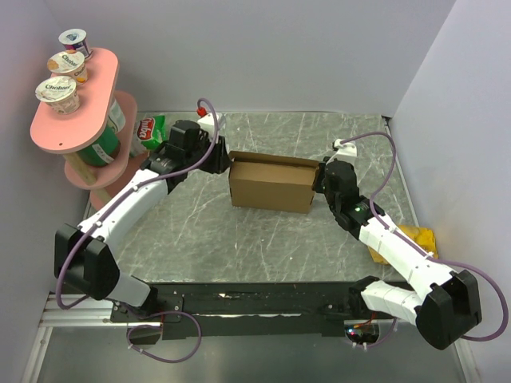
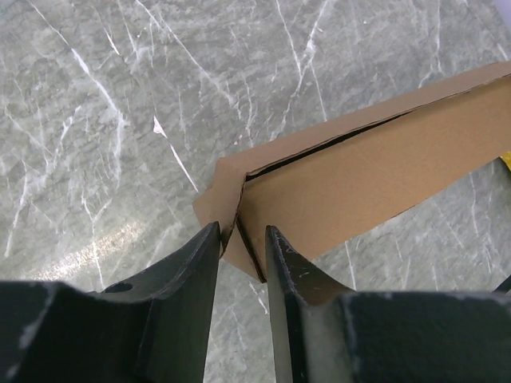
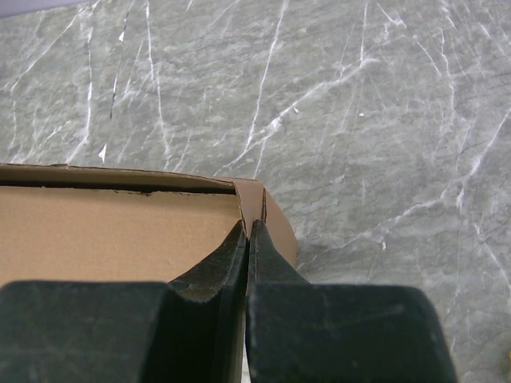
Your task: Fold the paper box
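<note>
Top external showed my left claw (image 1: 226, 164) still closing and right claw (image 1: 318, 182) clenched on opposite end corners of the paper box (image 1: 271, 187), which I judged light, stiff and easily crushed.

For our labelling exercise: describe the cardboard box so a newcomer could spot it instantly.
Find the grey marbled table. At its middle stands the box, between the left end effector and right end effector. It alone is plain brown cardboard.
</note>
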### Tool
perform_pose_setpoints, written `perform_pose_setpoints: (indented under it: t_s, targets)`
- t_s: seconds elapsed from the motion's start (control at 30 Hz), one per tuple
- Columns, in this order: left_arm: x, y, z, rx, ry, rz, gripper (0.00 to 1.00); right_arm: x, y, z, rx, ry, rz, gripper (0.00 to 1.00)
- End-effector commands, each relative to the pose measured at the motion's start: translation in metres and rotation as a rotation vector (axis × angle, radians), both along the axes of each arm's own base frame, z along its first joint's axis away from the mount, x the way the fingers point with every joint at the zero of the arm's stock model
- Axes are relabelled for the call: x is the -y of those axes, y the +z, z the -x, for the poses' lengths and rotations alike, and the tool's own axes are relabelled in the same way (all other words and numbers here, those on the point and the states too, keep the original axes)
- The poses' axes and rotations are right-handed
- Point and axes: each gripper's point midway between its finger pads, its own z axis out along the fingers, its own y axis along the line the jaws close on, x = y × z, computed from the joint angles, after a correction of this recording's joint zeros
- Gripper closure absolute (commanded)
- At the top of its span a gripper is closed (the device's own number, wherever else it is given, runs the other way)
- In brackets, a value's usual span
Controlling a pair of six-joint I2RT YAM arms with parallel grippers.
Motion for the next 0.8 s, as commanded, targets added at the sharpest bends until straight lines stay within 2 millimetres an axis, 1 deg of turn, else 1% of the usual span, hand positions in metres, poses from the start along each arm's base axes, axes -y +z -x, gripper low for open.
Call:
perform_pose_setpoints:
  t_s: [0.0, 0.13, 0.2, 0.23, 0.27, 0.37, 0.4, 0.43, 0.47, 0.53, 0.57, 0.6, 0.63, 0.67, 0.7, 0.77]
  targets:
    - [0.005, 0.015, -0.01, 0.045, -0.01, 0.009, 0.65, -0.008, -0.027, 0.013, -0.115, 0.057, 0.022, 1.0]
    - [0.005, 0.003, -0.016, 0.023, -0.009, -0.019, 0.68, -0.009, -0.025, 0.013, -0.107, 0.063, 0.018, 1.0]
    - [0.006, 0.003, -0.017, 0.025, -0.01, -0.02, 0.74, -0.009, -0.025, 0.014, -0.106, 0.067, 0.015, 1.0]
    - [0.006, 0.004, -0.017, 0.028, -0.009, -0.017, 0.77, -0.009, -0.026, 0.014, -0.107, 0.064, 0.015, 1.0]
    - [0.006, 0.005, -0.017, 0.03, -0.006, -0.008, 0.88, -0.009, -0.027, 0.015, -0.109, 0.066, 0.019, 1.0]
    - [0.005, 0.015, -0.018, 0.038, 0.021, 0.016, 0.96, -0.006, -0.029, 0.014, -0.114, 0.056, 0.028, 1.0]
    - [0.003, 0.015, -0.018, 0.03, 0.036, 0.011, 0.98, -0.006, -0.031, 0.014, -0.118, 0.052, 0.033, 1.0]
    - [0.003, 0.016, -0.018, 0.022, 0.043, 0.014, 0.99, -0.005, -0.032, 0.014, -0.119, 0.051, 0.036, 1.0]
    - [0.003, 0.022, -0.019, 0.024, 0.048, 0.023, 0.99, -0.005, -0.035, 0.014, -0.127, 0.051, 0.043, 1.0]
    - [0.005, 0.017, -0.02, -0.013, 0.05, 0.013, 0.99, -0.004, -0.036, 0.013, -0.124, 0.046, 0.046, 1.0]
    - [0.007, 0.025, -0.022, -0.01, 0.043, 0.018, 0.99, -0.004, -0.039, 0.013, -0.132, 0.046, 0.055, 1.0]
    - [0.01, 0.017, -0.025, -0.037, 0.035, 0.006, 0.99, -0.003, -0.04, 0.012, -0.135, 0.045, 0.057, 1.0]
    - [0.011, 0.019, -0.024, -0.058, 0.024, -0.003, 0.99, -0.003, -0.042, 0.013, -0.137, 0.044, 0.065, 1.0]
    - [0.012, 0.017, -0.025, -0.071, 0.022, -0.01, 0.99, -0.003, -0.044, 0.012, -0.145, 0.045, 0.074, 1.0]
    - [0.013, 0.01, -0.027, -0.09, 0.021, -0.02, 0.99, -0.003, -0.044, 0.012, -0.145, 0.044, 0.078, 1.0]
    - [0.016, 0.007, -0.027, -0.109, 0.01, -0.016, 0.99, -0.001, -0.047, 0.012, -0.149, 0.035, 0.09, 1.0]
